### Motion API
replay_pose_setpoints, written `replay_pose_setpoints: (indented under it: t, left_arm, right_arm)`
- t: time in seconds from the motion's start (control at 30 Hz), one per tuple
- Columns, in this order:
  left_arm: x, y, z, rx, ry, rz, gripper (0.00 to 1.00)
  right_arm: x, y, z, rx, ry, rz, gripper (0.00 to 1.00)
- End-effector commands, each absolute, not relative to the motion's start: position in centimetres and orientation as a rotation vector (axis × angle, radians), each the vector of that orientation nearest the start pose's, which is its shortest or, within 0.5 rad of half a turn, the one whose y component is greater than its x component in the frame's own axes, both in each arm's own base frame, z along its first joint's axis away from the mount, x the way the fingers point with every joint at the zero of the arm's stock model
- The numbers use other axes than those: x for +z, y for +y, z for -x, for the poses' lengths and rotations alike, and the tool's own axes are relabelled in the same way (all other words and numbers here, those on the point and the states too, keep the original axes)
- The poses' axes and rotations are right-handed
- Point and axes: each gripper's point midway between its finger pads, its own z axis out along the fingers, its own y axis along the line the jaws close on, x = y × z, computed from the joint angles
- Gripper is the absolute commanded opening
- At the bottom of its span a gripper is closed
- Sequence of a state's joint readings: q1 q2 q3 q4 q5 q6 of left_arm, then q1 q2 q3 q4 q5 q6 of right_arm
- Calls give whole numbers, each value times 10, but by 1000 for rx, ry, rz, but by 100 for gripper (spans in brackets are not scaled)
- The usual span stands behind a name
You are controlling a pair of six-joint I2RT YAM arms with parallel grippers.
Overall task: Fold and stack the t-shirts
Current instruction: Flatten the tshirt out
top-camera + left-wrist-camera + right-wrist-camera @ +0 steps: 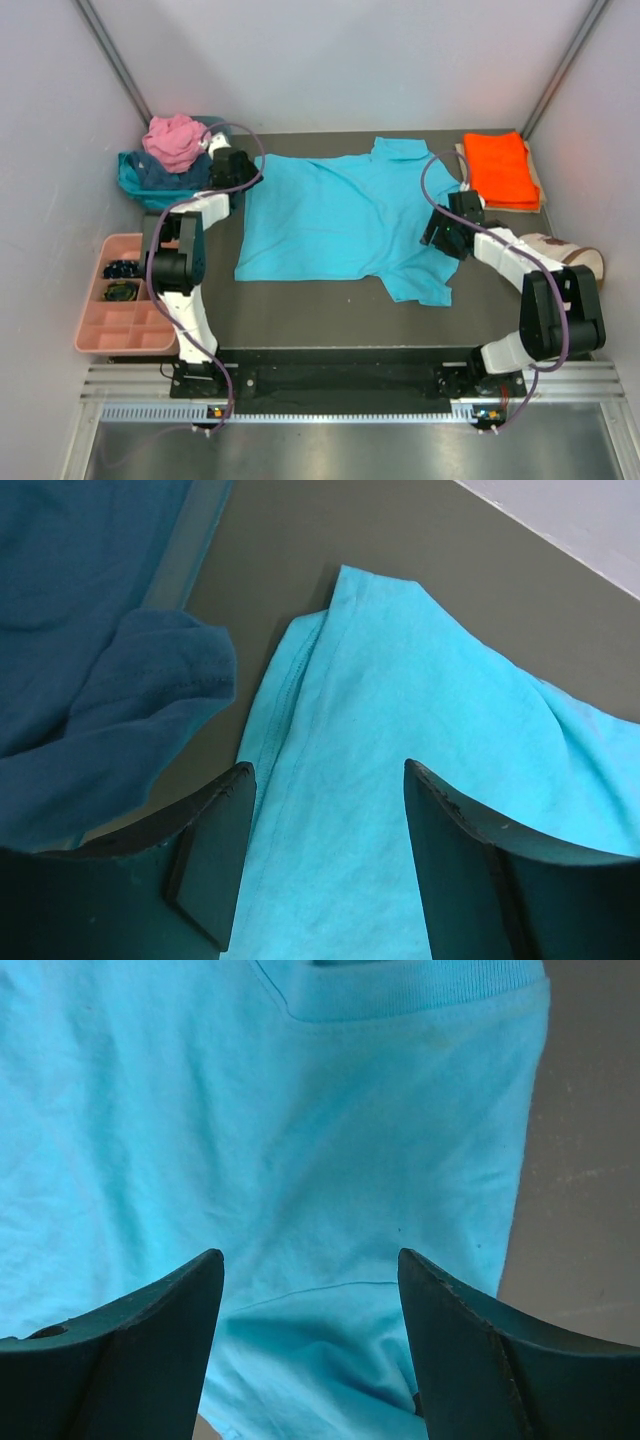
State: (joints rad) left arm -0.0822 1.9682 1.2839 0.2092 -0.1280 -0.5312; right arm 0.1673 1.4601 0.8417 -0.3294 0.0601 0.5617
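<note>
A bright turquoise t-shirt [340,215] lies spread flat on the dark mat, collar toward the right. My left gripper [248,178] hovers open over its left edge [400,710], with nothing between the fingers. My right gripper [438,232] stands open above the shirt's right side near the sleeve [330,1140], where the cloth is slightly rumpled. An orange t-shirt [500,168] lies folded at the back right. A crumpled pink t-shirt [175,140] tops a heap of navy and teal t-shirts [160,178] at the back left. The navy cloth [100,710] lies just left of my left fingers.
A pink compartment tray [105,330] with small dark items sits at the left, beside the left arm. A cream canvas bag [570,255] lies at the right edge behind the right arm. White walls close in the back and both sides.
</note>
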Motion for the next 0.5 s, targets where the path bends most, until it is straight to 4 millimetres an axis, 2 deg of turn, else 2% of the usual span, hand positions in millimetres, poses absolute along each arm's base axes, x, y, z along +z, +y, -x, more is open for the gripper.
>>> replay_pose_setpoints:
  t: [0.0,0.17,0.23,0.27,0.33,0.47]
  left_arm:
    - [120,-49,-580,-316,1926,475,66]
    - [108,-53,-593,-346,1938,466,68]
    - [111,-55,-600,-367,1919,463,68]
    - [105,-55,-601,-371,1925,465,68]
    - [108,-56,-607,-383,1910,461,68]
    - [101,-54,-617,-381,1906,462,68]
  right_arm:
    - [52,66,-336,197,2475,-520,70]
    - [41,66,-331,191,2510,-514,70]
    - [40,66,-331,190,2509,-516,70]
    - [38,67,-330,196,2515,-511,70]
    - [35,67,-328,192,2526,-508,71]
    - [33,68,-325,198,2536,-505,71]
